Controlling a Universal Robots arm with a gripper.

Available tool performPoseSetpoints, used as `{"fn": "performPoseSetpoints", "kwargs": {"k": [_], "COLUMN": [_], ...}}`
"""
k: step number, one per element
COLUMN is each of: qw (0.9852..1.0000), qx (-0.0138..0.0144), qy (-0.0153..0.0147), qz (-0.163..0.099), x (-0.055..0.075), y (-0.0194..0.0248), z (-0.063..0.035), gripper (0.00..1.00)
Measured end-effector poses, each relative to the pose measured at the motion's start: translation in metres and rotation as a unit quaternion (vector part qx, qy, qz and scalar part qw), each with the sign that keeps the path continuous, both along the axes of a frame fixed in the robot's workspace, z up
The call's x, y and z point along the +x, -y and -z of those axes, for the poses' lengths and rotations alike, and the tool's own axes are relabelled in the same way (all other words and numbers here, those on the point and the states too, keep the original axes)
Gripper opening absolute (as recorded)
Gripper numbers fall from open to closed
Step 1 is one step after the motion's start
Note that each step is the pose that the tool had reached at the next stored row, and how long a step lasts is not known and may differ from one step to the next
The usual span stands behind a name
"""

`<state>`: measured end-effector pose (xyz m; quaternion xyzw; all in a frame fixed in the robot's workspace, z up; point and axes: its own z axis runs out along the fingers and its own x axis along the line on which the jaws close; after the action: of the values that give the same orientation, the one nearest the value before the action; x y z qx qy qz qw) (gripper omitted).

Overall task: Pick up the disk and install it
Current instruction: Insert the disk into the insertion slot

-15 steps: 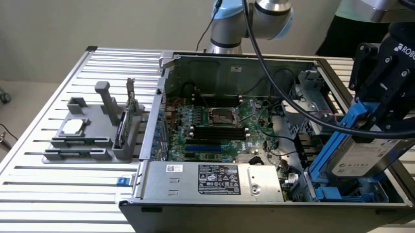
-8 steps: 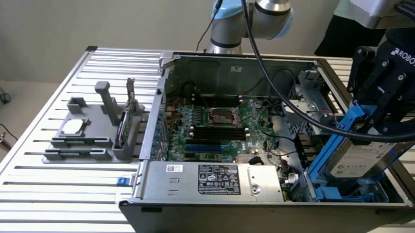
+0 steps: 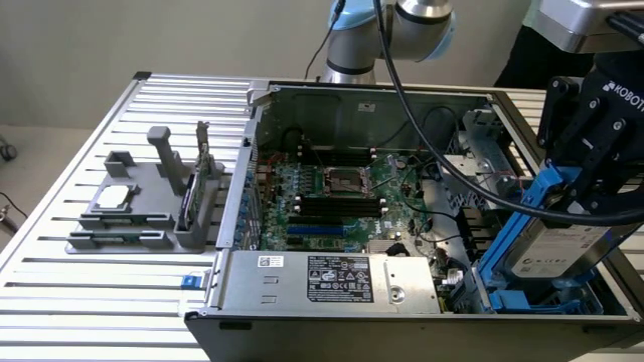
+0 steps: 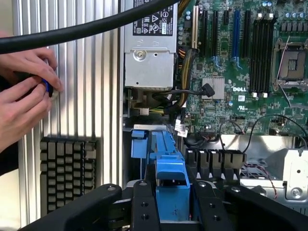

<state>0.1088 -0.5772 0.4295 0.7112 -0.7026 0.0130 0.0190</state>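
Note:
My gripper (image 3: pixel 589 197) is shut on the disk (image 3: pixel 559 246), a silver-grey drive with a white label in a blue carrier. It hangs on edge, tilted, over the drive bay (image 3: pixel 515 299) at the exterior view's right end of the open computer case (image 3: pixel 262 136). In the wrist view the blue carrier of the disk (image 4: pixel 169 168) sits between the two black fingers (image 4: pixel 144 204) of the gripper (image 4: pixel 174 204). Its far end reaches down toward blue bay parts (image 4: pixel 139 142) inside the case.
The motherboard (image 3: pixel 342 196) and power supply (image 3: pixel 332 279) fill the case floor, with cables (image 4: pixel 173 96) near the bay. A grey fixture (image 3: pixel 131 226) on the slatted table holds a small chip (image 3: pixel 113 197) and an upright card (image 3: pixel 189 197). A person's hands (image 4: pixel 24 96) are beside a keyboard (image 4: pixel 67 168).

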Motion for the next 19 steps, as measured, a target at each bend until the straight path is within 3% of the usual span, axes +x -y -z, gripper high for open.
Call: {"fn": "performPoseSetpoints", "kwargs": {"k": [19], "qw": [1.0000], "qx": [0.0000], "qy": [-0.0009], "qz": [0.000], "x": [0.004], "y": [0.0000], "z": [0.0112], "gripper": [0.33]}}
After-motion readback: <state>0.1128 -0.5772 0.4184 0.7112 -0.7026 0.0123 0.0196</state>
